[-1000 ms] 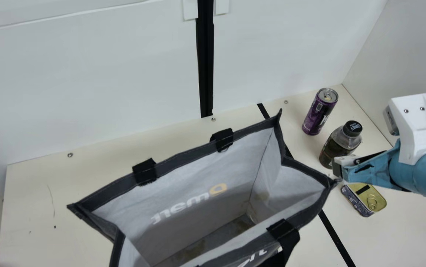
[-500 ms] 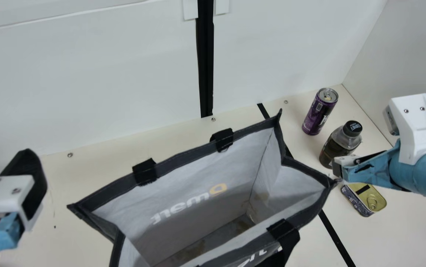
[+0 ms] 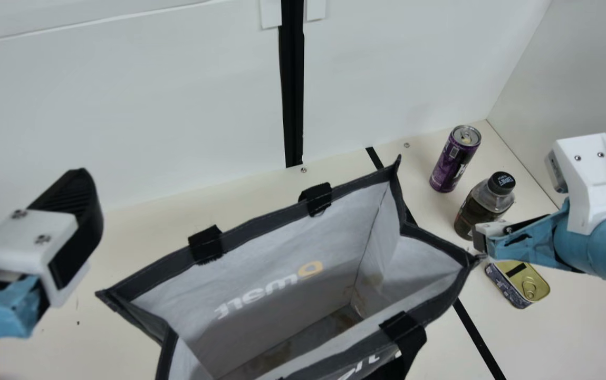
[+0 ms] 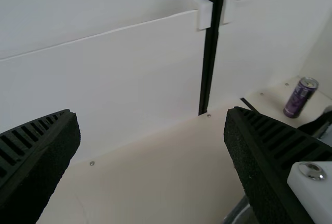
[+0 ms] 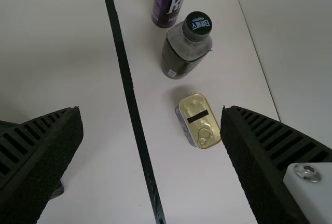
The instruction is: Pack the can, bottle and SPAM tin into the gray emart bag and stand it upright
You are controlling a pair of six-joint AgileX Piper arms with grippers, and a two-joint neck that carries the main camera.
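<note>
White walls [image 3: 123,105] stood at the back and the right side, with a long black post [image 3: 292,84] going up the back one. Below them was the cream desk [image 3: 571,338].

On the desk stood the gray emart bag [image 3: 334,232], the right way up, with its big mouth wide open. The inside was light gray, and the top edge was dark all around. It had black straps [image 3: 205,244] sewn onto that edge.

The right gripper [image 3: 495,243] was close to the bag's right corner, over the spot between the bottle and the tin. Its jaws were spread far apart. The left gripper [image 3: 76,211] was up in the air on the left side, past the bag's left corner. Its jaws were spread far apart too.

A black stripe [image 3: 471,327] ran across the desk and went behind the bag. The task's three things were all on the desk, outside the bag and to the right of the stripe. The purple can [image 3: 453,161] stood up tall, nearest the back wall. The bottle [image 3: 484,203], with dark stuff low down and a black cap, stood just beside it. The SPAM tin [image 3: 519,282] lay flat near the bag's right corner, with its gold lid and pull ring facing up. Little screws [image 3: 304,170] dotted the desk's back edge.
</note>
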